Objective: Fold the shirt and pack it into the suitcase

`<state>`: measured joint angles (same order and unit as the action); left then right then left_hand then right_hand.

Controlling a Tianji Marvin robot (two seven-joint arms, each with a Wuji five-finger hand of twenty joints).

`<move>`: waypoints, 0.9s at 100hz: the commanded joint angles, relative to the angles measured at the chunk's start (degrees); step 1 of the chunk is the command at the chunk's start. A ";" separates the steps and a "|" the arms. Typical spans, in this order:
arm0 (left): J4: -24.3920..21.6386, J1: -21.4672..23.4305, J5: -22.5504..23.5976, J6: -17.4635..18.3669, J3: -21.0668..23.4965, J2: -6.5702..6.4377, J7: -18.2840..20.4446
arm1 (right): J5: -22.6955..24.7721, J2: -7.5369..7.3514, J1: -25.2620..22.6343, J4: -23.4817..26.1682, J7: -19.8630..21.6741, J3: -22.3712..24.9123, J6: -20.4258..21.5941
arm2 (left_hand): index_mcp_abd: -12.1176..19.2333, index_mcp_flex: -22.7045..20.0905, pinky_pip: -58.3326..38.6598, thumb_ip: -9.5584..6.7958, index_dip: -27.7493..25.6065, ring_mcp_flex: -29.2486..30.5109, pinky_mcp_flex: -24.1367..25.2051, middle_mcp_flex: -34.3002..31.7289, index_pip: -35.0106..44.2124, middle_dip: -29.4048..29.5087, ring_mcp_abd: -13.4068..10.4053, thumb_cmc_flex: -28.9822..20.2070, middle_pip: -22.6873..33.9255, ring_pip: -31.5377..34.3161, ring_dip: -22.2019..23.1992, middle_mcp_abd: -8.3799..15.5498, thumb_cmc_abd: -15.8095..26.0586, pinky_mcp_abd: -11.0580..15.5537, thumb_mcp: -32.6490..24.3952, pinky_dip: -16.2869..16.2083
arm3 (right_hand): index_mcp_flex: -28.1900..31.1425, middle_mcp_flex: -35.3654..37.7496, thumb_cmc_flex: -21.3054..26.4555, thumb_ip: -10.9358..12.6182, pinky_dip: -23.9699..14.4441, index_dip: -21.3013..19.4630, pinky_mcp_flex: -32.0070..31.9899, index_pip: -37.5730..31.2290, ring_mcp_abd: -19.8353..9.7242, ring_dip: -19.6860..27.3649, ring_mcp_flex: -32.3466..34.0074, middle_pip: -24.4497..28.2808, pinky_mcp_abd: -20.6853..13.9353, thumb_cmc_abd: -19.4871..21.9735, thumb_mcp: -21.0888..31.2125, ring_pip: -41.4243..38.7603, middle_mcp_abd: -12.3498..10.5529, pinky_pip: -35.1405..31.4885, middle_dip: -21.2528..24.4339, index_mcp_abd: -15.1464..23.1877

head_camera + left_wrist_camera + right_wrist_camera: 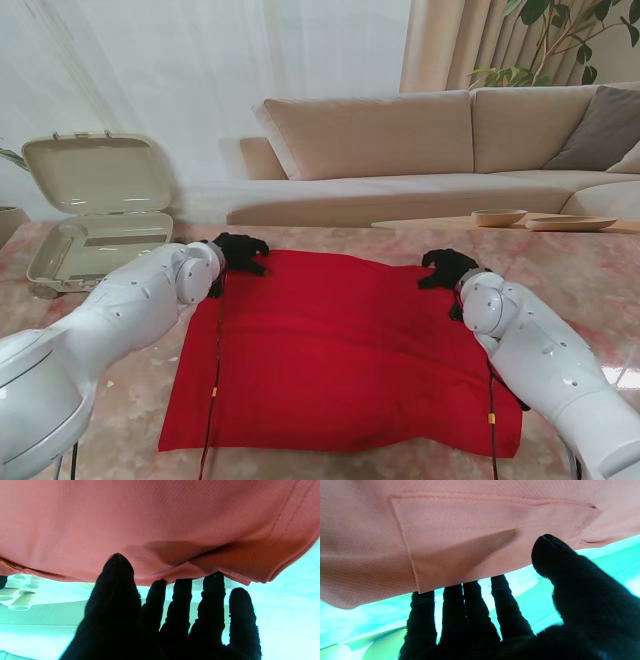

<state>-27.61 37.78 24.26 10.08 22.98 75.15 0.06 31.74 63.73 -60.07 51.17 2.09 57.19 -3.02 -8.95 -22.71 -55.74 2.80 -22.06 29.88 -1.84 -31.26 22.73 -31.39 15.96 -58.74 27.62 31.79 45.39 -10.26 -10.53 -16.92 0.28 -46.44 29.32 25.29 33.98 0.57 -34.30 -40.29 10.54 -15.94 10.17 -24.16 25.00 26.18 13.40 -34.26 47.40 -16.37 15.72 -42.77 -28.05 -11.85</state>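
Shirt (340,350): red, spread flat on marble-pattern table (100,420), roughly centred in front of robot. Far edge runs between both hands; near edge lies close to me, w/ slight wrinkles at near right corner.

Suitcase (95,210): beige hard-shell, open, lid upright. Sits at far left of table, well apart from shirt, beyond L arm.

Left hand (238,252): black glove, at far left corner of shirt, on cloth edge. L wrist view: four fingers (211,592) extended and slightly spread, tips touching shirt (160,517) hem; thumb (117,580) overlaps cloth surface. Hem puckers slightly near fingertips. Cannot tell whether cloth is pinched or only touched; fingers look apart, not curled.

Right hand (447,268): black glove, at far right corner of shirt. R wrist view: four fingers (455,600) extended, close together, tips at or under edge of shirt (395,542); thumb (552,552) lies against cloth face. A folded flap w/ stitched seam is visible by the fingertips. Grip not confirmed; cannot tell if cloth is held between thumb and fingers.

Background: beige sofa (420,150) behind table, low side table w/ bowl (498,216) at right, plant at top right, white curtain at left.
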 commanded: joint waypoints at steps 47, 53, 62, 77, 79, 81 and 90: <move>-1.24 1.40 -0.27 -0.41 -0.02 -1.27 3.68 | 1.11 -0.59 -1.96 1.16 2.71 0.12 -1.86 | -2.68 1.58 -30.95 2.95 -5.25 13.91 -21.63 -5.07 10.53 -18.83 -3.47 -2.85 6.52 18.32 15.54 3.03 -15.25 4.93 -23.81 -15.68 | 5.42 5.56 -0.38 -3.31 -15.67 -3.63 7.35 -5.22 2.33 -21.94 11.60 12.60 2.38 -3.88 3.96 -34.30 1.83 -26.96 -13.77 1.19; -1.17 1.41 -0.47 -0.37 0.07 -1.21 3.83 | 1.41 -0.68 -1.92 1.18 2.81 -0.02 -1.84 | -2.95 2.04 -33.67 3.66 -6.17 15.67 -24.40 -7.09 12.06 -23.01 -4.28 -5.00 5.52 20.60 17.62 3.70 -17.95 6.13 -25.43 -14.92 | 5.90 6.22 0.00 -3.33 -15.03 -3.75 8.29 -5.58 2.17 -23.40 12.83 13.17 1.55 -4.18 4.26 -36.62 1.85 -32.54 -14.13 1.33; -1.26 1.38 -0.81 -0.27 0.13 -1.23 4.50 | 1.70 -0.74 -1.81 1.11 2.90 -0.26 -1.89 | -3.43 2.76 -36.61 3.90 -6.85 17.02 -26.71 -9.43 13.17 -28.36 -4.20 -7.86 4.55 23.14 20.48 3.93 -20.05 7.29 -26.65 -15.26 | 6.95 7.67 1.14 -3.35 -13.54 -4.04 11.06 -6.58 1.61 -25.08 15.06 14.18 0.03 -4.57 4.91 -38.85 1.74 -39.14 -14.67 1.83; -1.16 1.36 -1.81 -0.20 0.57 -1.12 5.75 | 2.10 -0.77 -1.59 1.02 2.82 -0.75 -2.39 | -3.47 3.79 -38.58 3.71 -9.34 17.41 -27.77 -9.95 16.39 -31.95 -3.40 -8.61 7.24 25.98 23.38 5.40 -20.22 7.84 -29.77 -16.82 | 8.73 11.11 3.48 -3.60 -14.26 -5.95 16.67 -10.55 0.91 -26.74 19.97 17.19 -1.77 -6.36 6.66 -42.65 1.16 -45.66 -16.37 2.69; -1.08 1.38 -1.93 -0.18 0.64 -1.07 5.78 | 2.26 -0.79 -1.53 0.99 2.81 -0.90 -2.50 | -3.43 3.86 -38.73 3.68 -9.64 17.50 -27.87 -10.02 16.75 -32.11 -3.34 -8.71 7.56 26.20 23.57 5.45 -20.27 7.85 -30.21 -16.99 | 8.74 11.26 3.60 -3.63 -14.21 -6.21 17.05 -11.04 0.87 -26.82 20.32 17.46 -1.88 -6.42 6.74 -42.88 1.11 -46.09 -16.58 2.75; -1.00 1.39 -2.02 -0.16 0.71 -1.02 5.78 | 2.47 -0.81 -1.47 0.96 2.75 -1.05 -2.61 | -3.37 4.03 -38.84 3.73 -10.50 17.53 -27.95 -9.89 17.61 -32.19 -3.31 -8.37 8.15 26.64 24.06 5.59 -20.54 7.80 -31.46 -17.38 | 9.01 11.91 3.82 -3.67 -14.16 -6.71 18.32 -12.02 0.62 -26.99 21.46 18.07 -2.15 -6.62 6.95 -43.52 0.90 -47.12 -17.00 3.06; -0.78 1.39 -2.28 -0.12 0.81 -0.91 5.94 | 3.24 -0.76 -1.00 0.40 1.93 -1.84 -3.09 | -3.08 5.03 -39.21 3.40 -12.74 17.78 -28.28 -9.76 19.61 -32.72 -3.47 -7.95 9.77 27.97 25.44 5.77 -21.10 7.98 -34.73 -18.03 | 9.71 14.51 5.76 -4.10 -13.51 -8.76 24.04 -16.71 -0.58 -27.59 26.46 20.97 -3.83 -7.81 7.98 -46.63 0.33 -51.42 -18.98 3.94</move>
<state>-29.36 38.19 21.91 10.00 24.16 74.13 5.30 34.50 62.85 -60.71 52.96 3.51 56.10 -5.28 -11.90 -18.42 -89.40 5.57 -32.86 45.42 -28.58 -37.56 39.41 -64.49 12.14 -65.24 35.99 56.28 69.11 -5.83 -29.22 -10.82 -31.35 -62.55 36.19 38.24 36.06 0.00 -48.50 -48.22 31.20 -28.84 10.25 -49.80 47.58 45.29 11.39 -39.79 53.08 -60.08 16.20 -88.81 -45.82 -8.89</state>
